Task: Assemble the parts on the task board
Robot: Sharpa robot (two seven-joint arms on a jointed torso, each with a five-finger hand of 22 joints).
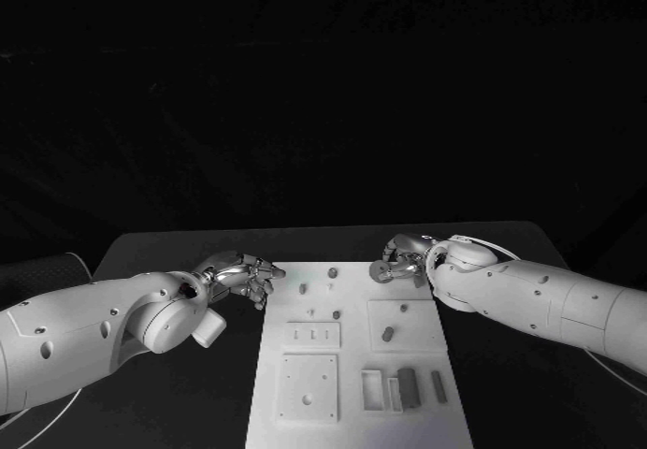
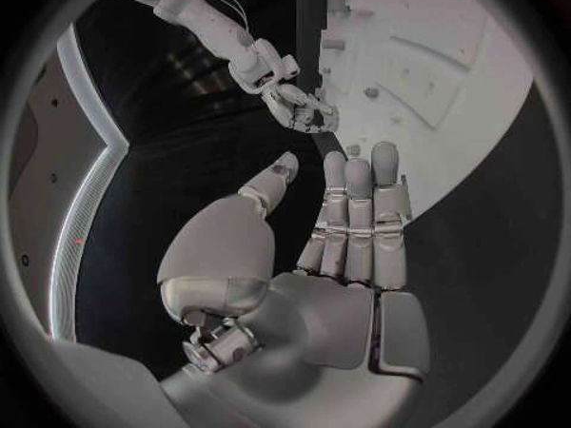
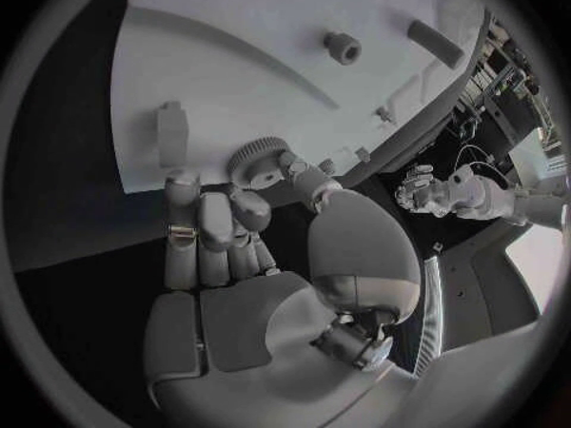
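Observation:
The white task board (image 1: 353, 426) lies in the middle of the black table, and it appears again in the right wrist view (image 3: 226, 62). My right hand (image 1: 405, 260) hovers over the board's far right corner, and the wrist view shows its thumb and fingers pinching a small toothed gear (image 3: 255, 153); that gear is a round piece (image 1: 381, 273) under the hand in the head view. My left hand (image 1: 243, 277) sits just off the board's far left edge. Its fingers (image 2: 357, 209) are straight, the thumb stands apart, and it holds nothing.
Small grey parts lie on the board: a peg (image 1: 332, 273), an oval piece (image 1: 388, 332) on a raised plate, two dark bars (image 1: 409, 386) near the front. More raised plates (image 1: 309, 385) sit at the front left. Bare table flanks the board.

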